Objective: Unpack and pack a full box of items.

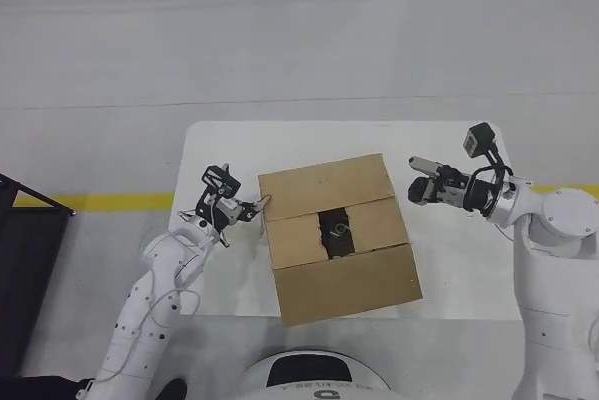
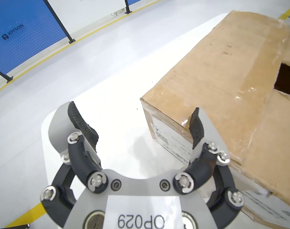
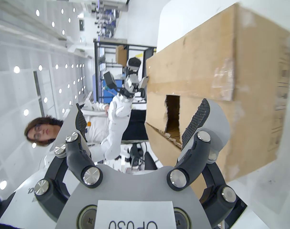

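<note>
A white table [image 1: 214,145] with rounded corners stands on a pale grey floor [image 1: 279,50] crossed by a yellow line [image 1: 109,201]. Blue perforated panels [image 2: 28,34] in black frames fence the area, a white panel [image 2: 92,13] between them. Round ceiling lights [image 3: 16,69] glow overhead; a black-framed shelf rack [image 3: 111,55] stands farther off

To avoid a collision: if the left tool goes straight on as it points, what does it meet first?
Probably the cardboard box: the open left tool points at its side wall near a corner, with one finger close to it; depth is unclear.
</note>
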Motion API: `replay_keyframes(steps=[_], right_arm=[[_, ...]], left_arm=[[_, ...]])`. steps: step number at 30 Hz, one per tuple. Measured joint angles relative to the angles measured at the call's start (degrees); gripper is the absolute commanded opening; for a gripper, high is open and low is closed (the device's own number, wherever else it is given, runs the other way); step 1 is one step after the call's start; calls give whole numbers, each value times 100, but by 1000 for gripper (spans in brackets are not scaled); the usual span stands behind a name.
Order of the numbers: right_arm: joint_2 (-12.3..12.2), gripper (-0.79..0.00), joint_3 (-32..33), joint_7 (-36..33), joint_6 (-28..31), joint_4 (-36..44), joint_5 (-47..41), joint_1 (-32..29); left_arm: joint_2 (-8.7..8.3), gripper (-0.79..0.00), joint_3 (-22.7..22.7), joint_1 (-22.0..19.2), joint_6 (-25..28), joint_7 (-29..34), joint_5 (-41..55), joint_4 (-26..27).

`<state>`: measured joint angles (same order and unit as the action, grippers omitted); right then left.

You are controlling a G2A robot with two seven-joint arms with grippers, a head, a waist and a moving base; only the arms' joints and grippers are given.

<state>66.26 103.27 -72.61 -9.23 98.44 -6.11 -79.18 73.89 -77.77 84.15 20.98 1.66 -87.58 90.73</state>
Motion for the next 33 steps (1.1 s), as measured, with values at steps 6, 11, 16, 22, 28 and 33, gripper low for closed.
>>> replay_keyframes(steps=[6,11,16,22,28,33], right_arm=[[-60,0,421,-187,39,141,-343,-466],[-59,0,413,-179,39,138,-332,-456],[-89,0,548,-275,125,113,-430,-553],[-346,0,982,-1427,-316,-412,318,-506],[-568,0,182,-1539,-474,-488,1544,-437],[-812,0,-654,-1539,-390,-485,1121,-338]], left_arm=[[-10,0,35,38,-45,110,76,170],[-10,0,46,52,-19,118,100,195],[-10,0,46,51,-20,116,99,195],[-10,0,46,51,-20,116,99,195],[-10,0,46,51,-20,116,99,195],[-10,0,46,51,-20,116,99,195]])
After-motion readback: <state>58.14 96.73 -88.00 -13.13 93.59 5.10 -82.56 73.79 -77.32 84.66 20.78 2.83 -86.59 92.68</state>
